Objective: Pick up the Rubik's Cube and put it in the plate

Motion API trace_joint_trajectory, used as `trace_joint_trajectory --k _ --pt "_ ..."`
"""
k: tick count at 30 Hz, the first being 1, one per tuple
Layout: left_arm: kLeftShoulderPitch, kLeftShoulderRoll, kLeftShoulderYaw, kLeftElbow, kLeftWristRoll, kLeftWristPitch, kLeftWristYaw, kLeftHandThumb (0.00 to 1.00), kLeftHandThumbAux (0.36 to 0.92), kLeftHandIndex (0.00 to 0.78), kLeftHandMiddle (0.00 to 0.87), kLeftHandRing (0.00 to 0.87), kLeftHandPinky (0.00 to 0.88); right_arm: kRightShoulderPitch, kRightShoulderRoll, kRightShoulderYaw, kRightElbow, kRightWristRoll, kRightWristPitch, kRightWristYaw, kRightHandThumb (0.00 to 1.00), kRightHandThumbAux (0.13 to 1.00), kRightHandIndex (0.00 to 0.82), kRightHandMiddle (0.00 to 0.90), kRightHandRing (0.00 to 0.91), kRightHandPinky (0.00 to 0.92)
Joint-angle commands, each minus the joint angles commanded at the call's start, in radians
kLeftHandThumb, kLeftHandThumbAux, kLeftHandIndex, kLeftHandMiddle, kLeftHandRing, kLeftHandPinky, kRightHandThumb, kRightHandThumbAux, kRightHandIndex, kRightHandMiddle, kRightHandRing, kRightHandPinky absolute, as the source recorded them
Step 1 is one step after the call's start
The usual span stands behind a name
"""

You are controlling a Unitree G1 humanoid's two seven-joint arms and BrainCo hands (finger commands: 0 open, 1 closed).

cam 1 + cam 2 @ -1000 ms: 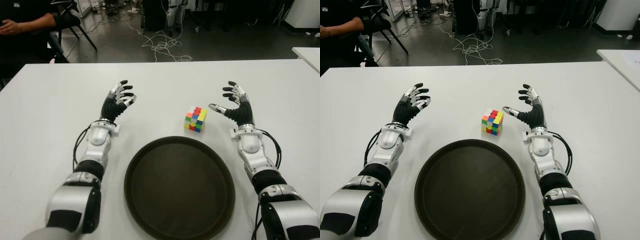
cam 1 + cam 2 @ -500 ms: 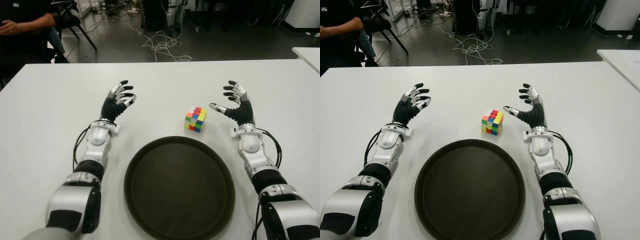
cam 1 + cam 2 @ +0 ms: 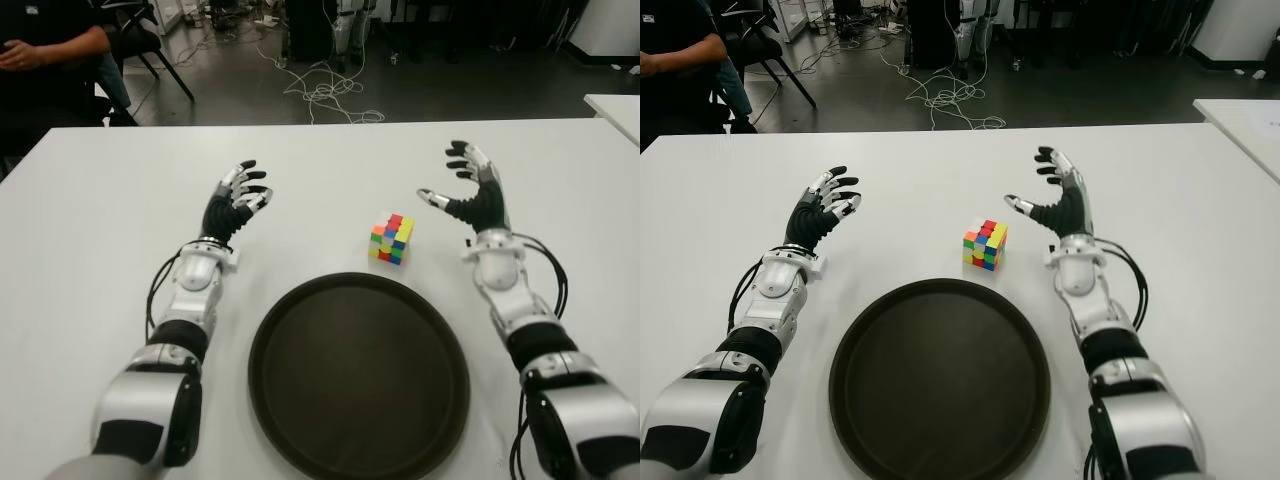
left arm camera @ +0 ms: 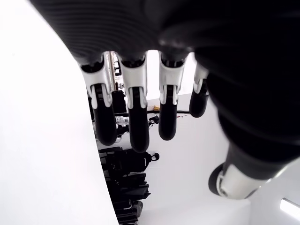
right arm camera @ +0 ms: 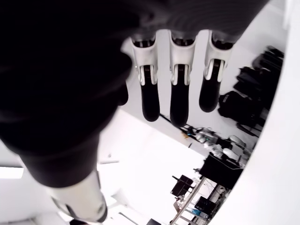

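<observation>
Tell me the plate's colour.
The plate is dark brown, almost black, and plain. It shows best in the left eye view.

White table (image 3: 320,160) is filling most of the eye views. Behind its far edge, dark floor (image 3: 250,95) is showing, with loose white cables (image 3: 325,90) lying tangled on it. A person's bare forearm is showing at the far left corner, beside a black chair (image 3: 150,40). A second white table's corner (image 3: 615,105) is poking in at right.
</observation>
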Motion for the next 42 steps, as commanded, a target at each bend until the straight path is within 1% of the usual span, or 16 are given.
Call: trace_joint_trajectory --k 2,5,7,9,12,13,15,18,22,24,26,28,30,33,37,42 --pt "0.0 0.001 -0.001 0.001 0.001 0.0 0.002 0.176 0.671 0.163 0.249 0.278 0.332 -0.015 -0.002 0.003 0.016 -0.004 -0.005 0.001 0.141 0.845 0.225 0.271 0.279 0.317" --pt "0.001 0.002 -0.004 0.0 0.005 -0.001 0.007 0.175 0.661 0.161 0.249 0.282 0.338 -0.069 0.001 0.019 0.041 -0.013 -0.004 0.015 0.147 0.834 0.211 0.264 0.281 0.319" --pt "0.002 0.002 -0.005 0.0 0.006 0.0 0.007 0.165 0.65 0.157 0.246 0.28 0.336 -0.093 0.0 0.03 0.044 -0.019 -0.011 0.025 0.147 0.829 0.208 0.265 0.287 0.329" --pt "0.001 0.003 -0.007 -0.001 0.007 0.003 0.006 0.159 0.644 0.155 0.244 0.278 0.334 -0.104 -0.007 0.039 0.048 -0.022 -0.021 0.036 0.144 0.827 0.205 0.264 0.291 0.337" --pt "0.002 0.004 -0.009 -0.005 0.006 0.006 0.004 0.153 0.638 0.153 0.241 0.275 0.333 -0.114 -0.019 0.055 0.056 -0.035 -0.031 0.051 0.11 0.832 0.203 0.261 0.292 0.34" --pt "0.002 0.004 -0.009 -0.006 0.005 0.008 0.003 0.155 0.641 0.156 0.243 0.277 0.333 -0.12 -0.026 0.071 0.061 -0.053 -0.028 0.057 0.117 0.822 0.216 0.27 0.3 0.338" --pt "0.002 0.003 -0.01 -0.008 0.004 0.009 -0.001 0.158 0.646 0.16 0.244 0.277 0.332 -0.134 -0.042 0.103 0.069 -0.089 -0.013 0.067 0.048 0.835 0.205 0.26 0.288 0.313" --pt "0.004 0.002 -0.01 -0.012 0.001 0.008 -0.005 0.163 0.655 0.164 0.246 0.279 0.332 -0.153 -0.058 0.139 0.077 -0.128 0.016 0.081 0.015 0.836 0.197 0.248 0.266 0.275" --pt "0.006 0.002 -0.012 -0.017 0.004 0.007 0.0 0.155 0.66 0.166 0.247 0.28 0.337 -0.193 -0.094 0.235 0.068 -0.23 0.1 0.154 0.003 0.827 0.207 0.245 0.253 0.245" --pt "0.007 0.002 -0.013 -0.019 0.004 0.007 0.001 0.151 0.662 0.167 0.247 0.281 0.338 -0.197 -0.101 0.255 0.059 -0.25 0.118 0.168 0.001 0.822 0.225 0.254 0.259 0.242" --pt "0.008 0.002 -0.014 -0.022 0.005 0.006 0.003 0.15 0.664 0.168 0.248 0.281 0.339 -0.205 -0.114 0.294 0.05 -0.29 0.138 0.194 0.0 0.82 0.248 0.271 0.279 0.255" --pt "0.011 0.002 -0.016 -0.026 0.007 0.005 0.006 0.149 0.667 0.17 0.249 0.283 0.338 -0.226 -0.129 0.358 0.06 -0.351 0.154 0.239 0.0 0.817 0.266 0.287 0.297 0.265" --pt "0.012 0.002 -0.017 -0.029 0.008 0.004 0.009 0.146 0.675 0.175 0.254 0.285 0.335 -0.244 -0.136 0.405 0.085 -0.395 0.156 0.271 0.0 0.797 0.25 0.276 0.281 0.204" --pt "0.013 0.002 -0.017 -0.03 0.008 0.003 0.011 0.144 0.677 0.177 0.255 0.285 0.333 -0.257 -0.142 0.439 0.107 -0.421 0.149 0.293 0.0 0.785 0.236 0.255 0.259 0.185" --pt "0.014 0.002 -0.017 -0.03 0.007 0.002 0.01 0.151 0.678 0.171 0.254 0.284 0.334 -0.267 -0.154 0.467 0.113 -0.434 0.136 0.322 0.0 0.782 0.224 0.237 0.244 0.189" --pt "0.014 0.002 -0.013 -0.034 0.0 0.002 -0.005 0.16 0.685 0.171 0.257 0.286 0.338 -0.282 -0.163 0.501 0.116 -0.452 0.157 0.386 0.0 0.77 0.178 0.187 0.195 0.153"
